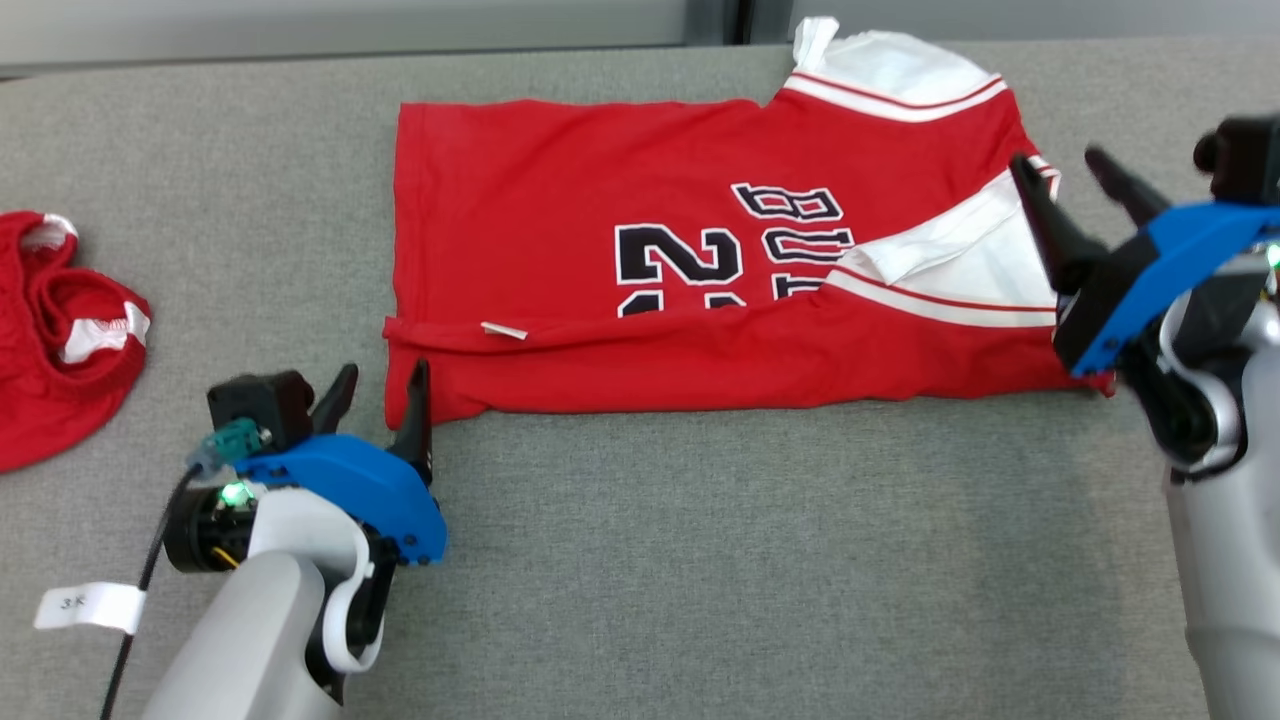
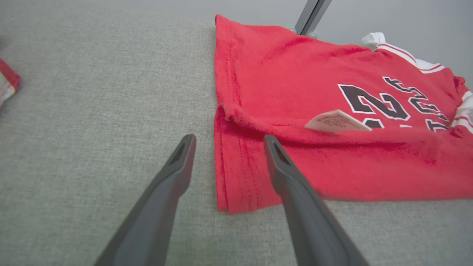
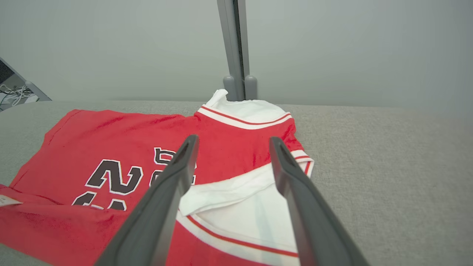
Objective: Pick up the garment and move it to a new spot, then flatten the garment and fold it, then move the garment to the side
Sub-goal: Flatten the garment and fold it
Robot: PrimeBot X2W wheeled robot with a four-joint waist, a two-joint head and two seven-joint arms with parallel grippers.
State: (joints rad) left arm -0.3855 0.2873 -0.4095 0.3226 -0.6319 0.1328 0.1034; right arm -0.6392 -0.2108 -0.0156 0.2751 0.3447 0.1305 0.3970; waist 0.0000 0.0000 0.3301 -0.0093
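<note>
The garment [image 1: 600, 180] is a red jersey with white sleeves and black numbers, lying on the grey table with its near long edge folded up over itself. A small white care label [image 1: 503, 330] sticks out of that fold. My left gripper [image 1: 384, 372] stands open at the garment's near left corner. In the left wrist view its fingertips [image 2: 190, 138] straddle the hem of the garment [image 2: 281, 74] without gripping it. My right gripper [image 1: 1058, 160] hangs open over the white sleeve at the right end. In the right wrist view that gripper [image 3: 232, 138] is above the garment [image 3: 122, 133].
A second red-and-white garment [image 1: 60, 330] lies bunched at the table's left edge. A white tag [image 1: 90, 605] hangs by my left forearm. A grey wall with a post [image 3: 236, 44] runs behind the table [image 1: 700, 550].
</note>
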